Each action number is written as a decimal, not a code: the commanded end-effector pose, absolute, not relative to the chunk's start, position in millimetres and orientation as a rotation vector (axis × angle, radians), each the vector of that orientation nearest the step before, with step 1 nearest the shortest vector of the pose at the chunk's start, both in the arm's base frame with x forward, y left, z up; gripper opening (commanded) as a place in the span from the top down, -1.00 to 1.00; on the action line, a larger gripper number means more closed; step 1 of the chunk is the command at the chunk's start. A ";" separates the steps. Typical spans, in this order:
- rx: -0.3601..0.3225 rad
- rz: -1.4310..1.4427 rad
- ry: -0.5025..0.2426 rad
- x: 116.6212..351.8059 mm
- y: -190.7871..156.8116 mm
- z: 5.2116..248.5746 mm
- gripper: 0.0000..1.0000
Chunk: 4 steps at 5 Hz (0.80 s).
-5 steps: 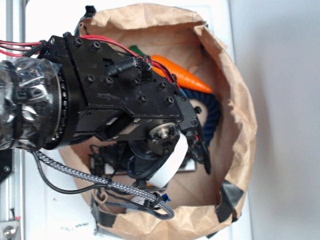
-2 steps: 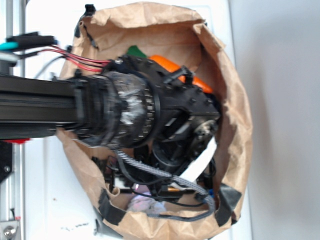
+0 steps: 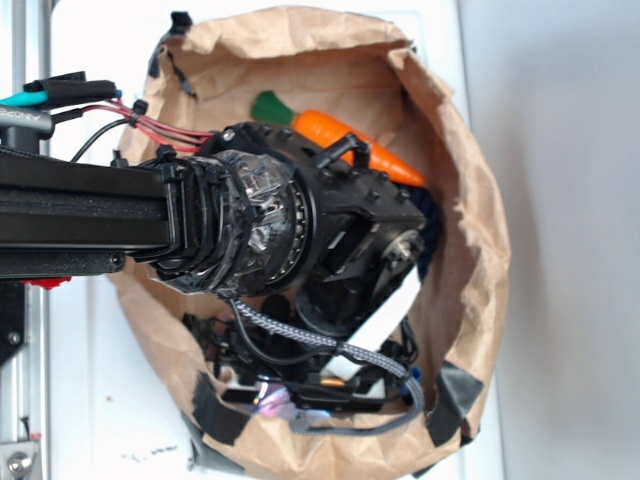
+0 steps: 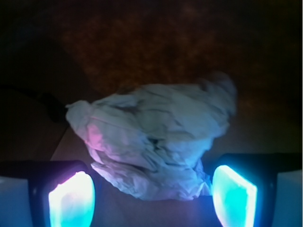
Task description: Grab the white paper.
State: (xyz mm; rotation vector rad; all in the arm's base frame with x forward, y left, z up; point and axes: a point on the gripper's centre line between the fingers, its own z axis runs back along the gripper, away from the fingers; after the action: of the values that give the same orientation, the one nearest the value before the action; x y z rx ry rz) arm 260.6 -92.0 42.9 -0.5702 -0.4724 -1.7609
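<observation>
Exterior: black robot arm [image 3: 250, 235] reaches down into the brown paper bag [image 3: 470, 230] w/ a toy carrot [image 3: 345, 135] by it; wrist: gripper [image 4: 152, 195] is spread wide, white paper [image 4: 151, 142] sits btwn its glowing fingers [image 4: 72, 198], not squeezed.

Gripper [image 4: 152, 196] straddles the white paper [image 4: 154, 142] with gaps either side; bag wall [image 3: 470, 250] crowds the arm
</observation>
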 end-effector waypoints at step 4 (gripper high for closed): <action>-0.333 -1.810 -0.579 247.4 -84.5 126.4 -1.00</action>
State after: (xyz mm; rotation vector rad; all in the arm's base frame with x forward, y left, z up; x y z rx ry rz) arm 253.8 -76.8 104.7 -0.3921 -0.5232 -1.7773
